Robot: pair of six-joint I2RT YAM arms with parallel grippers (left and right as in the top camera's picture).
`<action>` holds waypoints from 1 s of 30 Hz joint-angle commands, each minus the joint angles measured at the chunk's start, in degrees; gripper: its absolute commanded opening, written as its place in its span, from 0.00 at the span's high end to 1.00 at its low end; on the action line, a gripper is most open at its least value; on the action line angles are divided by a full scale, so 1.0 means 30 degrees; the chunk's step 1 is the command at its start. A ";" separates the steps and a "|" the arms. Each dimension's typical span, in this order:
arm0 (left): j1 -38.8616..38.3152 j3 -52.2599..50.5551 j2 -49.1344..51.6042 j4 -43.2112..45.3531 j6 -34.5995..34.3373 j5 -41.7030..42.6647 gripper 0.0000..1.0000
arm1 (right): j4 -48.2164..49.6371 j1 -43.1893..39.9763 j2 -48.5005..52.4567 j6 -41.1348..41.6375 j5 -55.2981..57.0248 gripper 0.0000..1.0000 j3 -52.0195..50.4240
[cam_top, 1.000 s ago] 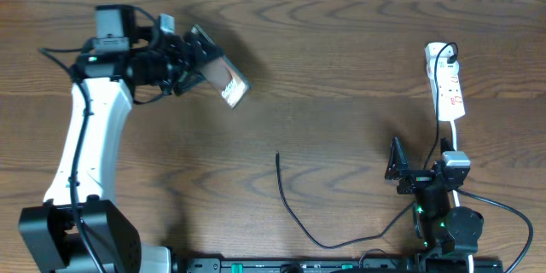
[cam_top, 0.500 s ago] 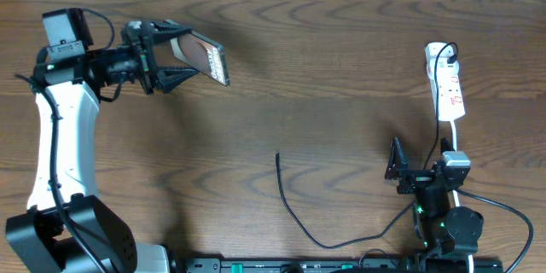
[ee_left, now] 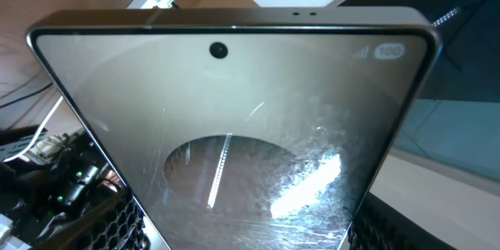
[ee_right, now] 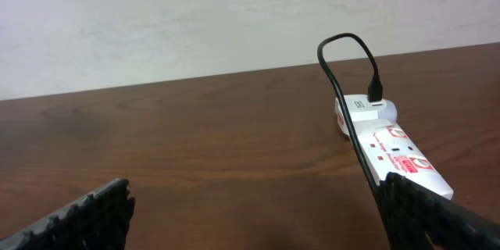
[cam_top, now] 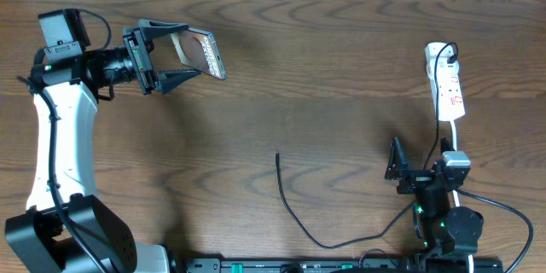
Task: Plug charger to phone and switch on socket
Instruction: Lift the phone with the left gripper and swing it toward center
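My left gripper (cam_top: 189,51) is shut on the phone (cam_top: 209,55) and holds it up above the table's far left, tilted on edge. In the left wrist view the phone's glossy face (ee_left: 234,125) fills the frame between my fingers (ee_left: 242,234). The charger, a thin black cable (cam_top: 290,209), lies on the table at the centre front, with its plug tip (cam_top: 276,155) free. The white socket strip (cam_top: 448,85) lies at the far right and also shows in the right wrist view (ee_right: 398,152). My right gripper (cam_top: 418,160) is open and empty just in front of the socket (ee_right: 258,226).
A black plug and cable (ee_right: 373,94) sit in the socket's far end. A white cord (cam_top: 455,136) runs from the socket toward the right arm's base. A black rail (cam_top: 324,264) lines the table's front edge.
My left arm has swung back and to the left with the phone, which turned from facing down-right to standing more on edge. The right arm, cable and socket have not moved.
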 commanded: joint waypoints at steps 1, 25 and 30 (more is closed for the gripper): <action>0.0117 0.0430 -0.0554 0.0080 -0.0568 0.1195 0.93 | -0.0080 0.0087 -0.0066 -0.0270 0.0138 0.01 -0.0022; 0.0117 0.0430 -0.0554 0.0087 -0.1042 0.1195 0.93 | -0.0007 0.0080 -0.0066 0.0510 -0.0386 0.01 -0.0022; 0.0117 0.0423 -0.0554 0.0153 -0.0685 0.1151 0.93 | 0.1858 0.0080 -0.0066 0.4874 -0.3184 0.01 -0.0022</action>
